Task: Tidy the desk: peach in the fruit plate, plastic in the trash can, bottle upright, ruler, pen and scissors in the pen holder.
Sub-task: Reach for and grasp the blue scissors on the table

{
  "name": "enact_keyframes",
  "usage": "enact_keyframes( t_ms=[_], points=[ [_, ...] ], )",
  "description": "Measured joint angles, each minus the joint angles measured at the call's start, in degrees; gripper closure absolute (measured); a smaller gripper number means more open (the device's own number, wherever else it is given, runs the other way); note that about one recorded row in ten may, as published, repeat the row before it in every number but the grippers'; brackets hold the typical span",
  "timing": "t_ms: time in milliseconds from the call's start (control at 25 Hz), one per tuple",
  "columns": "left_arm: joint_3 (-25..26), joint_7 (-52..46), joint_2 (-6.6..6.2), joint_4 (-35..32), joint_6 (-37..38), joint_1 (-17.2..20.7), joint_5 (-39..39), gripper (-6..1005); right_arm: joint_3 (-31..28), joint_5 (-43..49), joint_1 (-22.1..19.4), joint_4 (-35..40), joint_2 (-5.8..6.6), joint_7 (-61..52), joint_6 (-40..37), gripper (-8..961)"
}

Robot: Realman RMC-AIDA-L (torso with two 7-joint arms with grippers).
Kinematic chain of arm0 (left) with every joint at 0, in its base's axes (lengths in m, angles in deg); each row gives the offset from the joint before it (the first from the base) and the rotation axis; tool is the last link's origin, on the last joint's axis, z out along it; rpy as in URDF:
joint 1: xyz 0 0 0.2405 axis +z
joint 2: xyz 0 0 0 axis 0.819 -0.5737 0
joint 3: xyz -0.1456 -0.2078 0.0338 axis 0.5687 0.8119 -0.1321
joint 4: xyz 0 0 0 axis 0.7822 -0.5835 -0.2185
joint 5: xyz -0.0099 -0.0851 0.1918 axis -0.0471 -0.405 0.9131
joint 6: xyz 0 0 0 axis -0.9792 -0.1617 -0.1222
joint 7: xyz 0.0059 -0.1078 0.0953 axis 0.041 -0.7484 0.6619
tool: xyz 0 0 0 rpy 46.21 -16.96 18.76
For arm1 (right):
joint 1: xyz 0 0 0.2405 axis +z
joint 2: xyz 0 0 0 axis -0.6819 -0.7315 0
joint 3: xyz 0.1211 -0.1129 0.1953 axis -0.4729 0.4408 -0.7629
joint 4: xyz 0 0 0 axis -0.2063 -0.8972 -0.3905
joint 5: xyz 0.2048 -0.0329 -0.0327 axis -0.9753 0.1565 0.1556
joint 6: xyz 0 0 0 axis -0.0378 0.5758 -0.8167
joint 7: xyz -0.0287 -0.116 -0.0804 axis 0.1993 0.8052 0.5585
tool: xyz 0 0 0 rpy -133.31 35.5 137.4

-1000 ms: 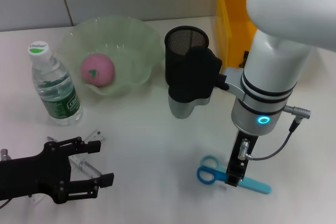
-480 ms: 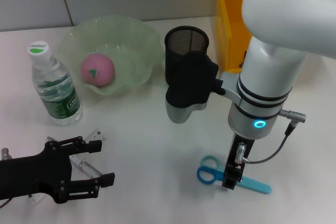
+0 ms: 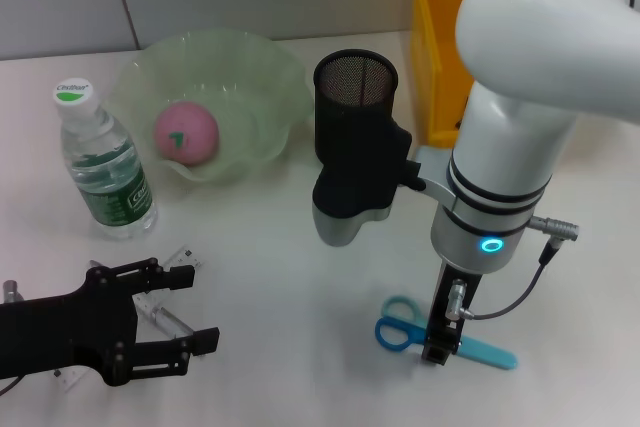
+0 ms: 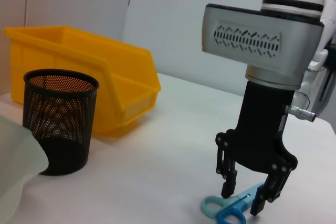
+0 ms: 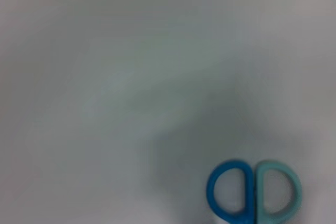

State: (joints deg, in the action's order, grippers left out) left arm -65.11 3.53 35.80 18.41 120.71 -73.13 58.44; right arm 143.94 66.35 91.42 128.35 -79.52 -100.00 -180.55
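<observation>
R claw [image 4: 251, 198] down, open, L claw [image 3: 175, 317] parked, prob. open

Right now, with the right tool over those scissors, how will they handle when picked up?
The scissors look rigid, thin and flat on the table, so probably light but hard to get under. The open right tool straddles them; smooth plastic may slip or pivot.

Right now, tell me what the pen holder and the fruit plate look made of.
Pen holder: looks like black wire mesh, probably metal with a matte finish; light shows through its fine grid wall. Fruit plate: seems to be translucent pale green plastic or glass, glossy, with a wavy rim; the pink peach rests inside.
</observation>
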Motion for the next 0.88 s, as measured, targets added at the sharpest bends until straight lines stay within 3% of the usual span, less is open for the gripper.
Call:
enact_keyframes(
  t_ms=[160,360,880],
  points=[
    [0.00,0.00,0.00,0.00,0.15,-0.01,0.00,185,0.47,-0.07,-0.08,0.01,0.00,-0.13,0.13,492],
    [0.00,0.00,0.03,0.00,0.19,0.01,-0.04,185,0.43,-0.07,-0.09,0.01,0.00,-0.32,0.13,600],
    [0.00,-0.01,0.09,0.00,0.28,0.11,-0.10,185,0.36,-0.05,-0.18,0.01,0.00,-0.11,0.14,607]
  ],
)
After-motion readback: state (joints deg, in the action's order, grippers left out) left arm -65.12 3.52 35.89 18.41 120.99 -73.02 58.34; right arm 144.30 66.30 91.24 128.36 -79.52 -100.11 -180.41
